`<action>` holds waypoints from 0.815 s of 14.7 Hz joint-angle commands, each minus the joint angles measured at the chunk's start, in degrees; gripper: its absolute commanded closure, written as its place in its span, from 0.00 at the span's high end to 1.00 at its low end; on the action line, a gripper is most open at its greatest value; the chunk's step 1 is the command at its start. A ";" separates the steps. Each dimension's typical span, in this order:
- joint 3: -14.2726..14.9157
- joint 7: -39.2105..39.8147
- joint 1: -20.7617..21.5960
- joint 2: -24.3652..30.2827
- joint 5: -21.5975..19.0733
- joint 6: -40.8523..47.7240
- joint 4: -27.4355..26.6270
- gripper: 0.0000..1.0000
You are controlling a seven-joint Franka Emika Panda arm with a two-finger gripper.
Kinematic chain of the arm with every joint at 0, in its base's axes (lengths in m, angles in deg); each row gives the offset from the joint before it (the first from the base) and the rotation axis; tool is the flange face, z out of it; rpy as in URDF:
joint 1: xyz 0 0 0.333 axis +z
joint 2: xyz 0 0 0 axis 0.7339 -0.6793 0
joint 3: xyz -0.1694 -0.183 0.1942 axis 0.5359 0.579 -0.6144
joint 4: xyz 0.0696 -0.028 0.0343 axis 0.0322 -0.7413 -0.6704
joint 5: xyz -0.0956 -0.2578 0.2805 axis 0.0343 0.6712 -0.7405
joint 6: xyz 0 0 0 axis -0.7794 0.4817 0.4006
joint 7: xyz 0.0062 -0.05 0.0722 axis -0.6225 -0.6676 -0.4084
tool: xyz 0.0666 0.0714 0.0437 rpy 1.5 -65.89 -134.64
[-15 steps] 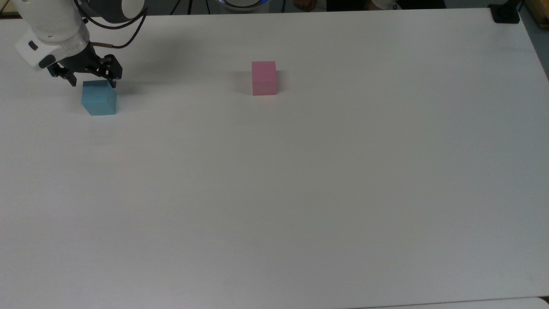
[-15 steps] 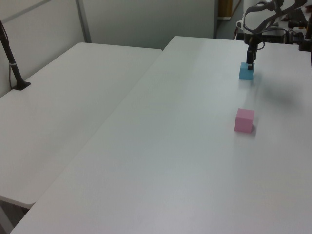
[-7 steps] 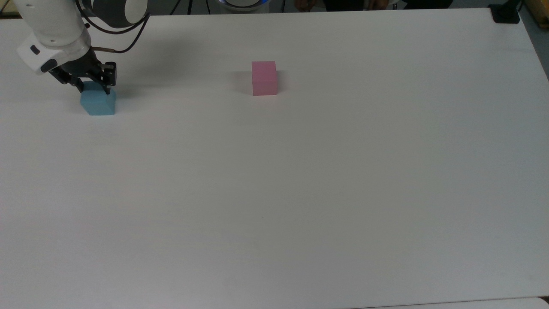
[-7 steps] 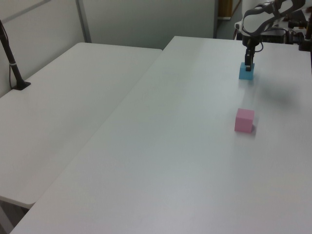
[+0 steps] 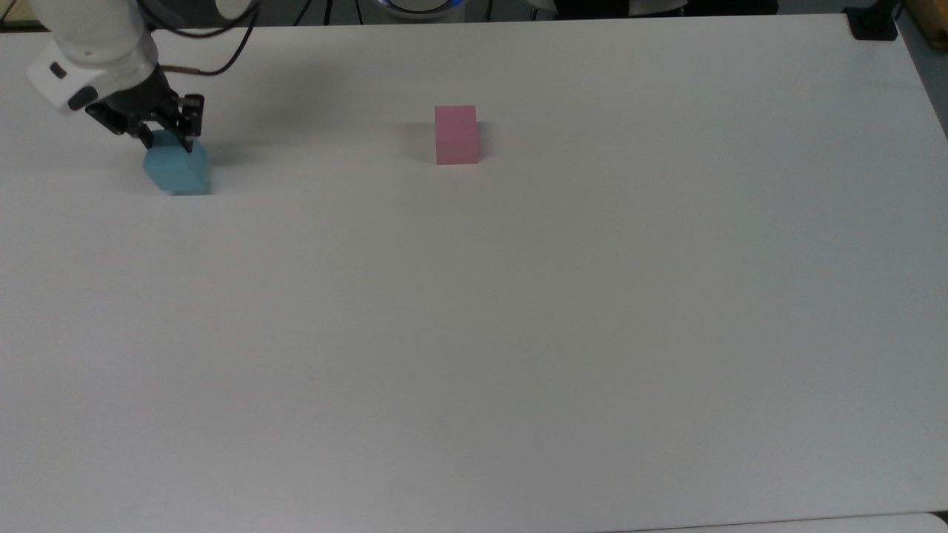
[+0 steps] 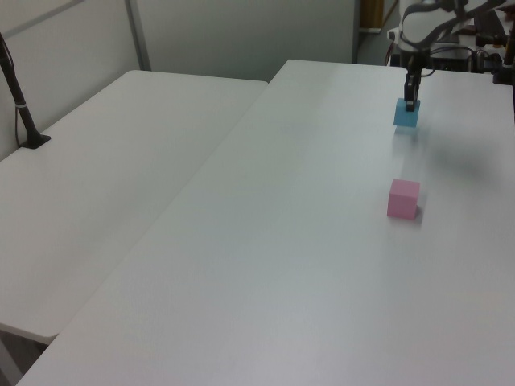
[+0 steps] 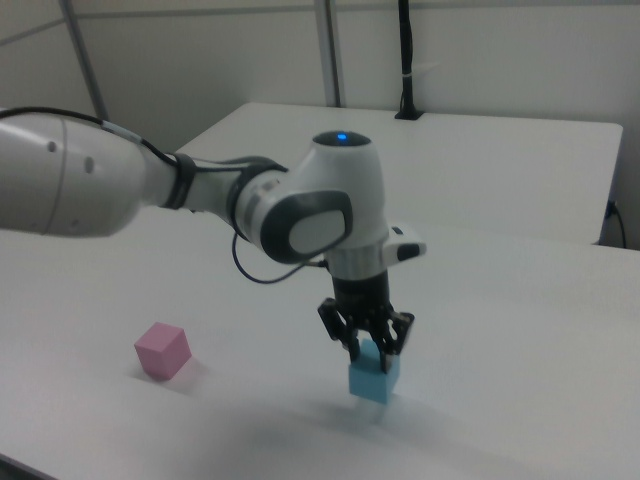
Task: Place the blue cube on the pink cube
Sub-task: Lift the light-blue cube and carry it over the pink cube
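Gripper (image 7: 366, 350) pinched the blue cube (image 7: 374, 380) — raised just clear of the white table (image 5: 518, 333), at the top view's far left. Pink cube (image 5: 456, 134) sat well apart, untouched.

Bare white worktop (image 5: 518, 333) stretches between the small matte pink cube (image 5: 456, 134) near the far edge and the light-blue cube (image 5: 176, 169) toward the top view's left edge.
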 commanded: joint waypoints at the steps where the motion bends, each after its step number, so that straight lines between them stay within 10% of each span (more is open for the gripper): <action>1: -0.26 -0.79 2.74 8.12 -0.83 7.36 -1.14 0.48; 7: -1.57 -9.28 11.86 19.19 -1.01 18.43 -1.05 0.48; 12: -13.17 -23.18 10.39 21.93 -3.81 24.95 0.88 0.48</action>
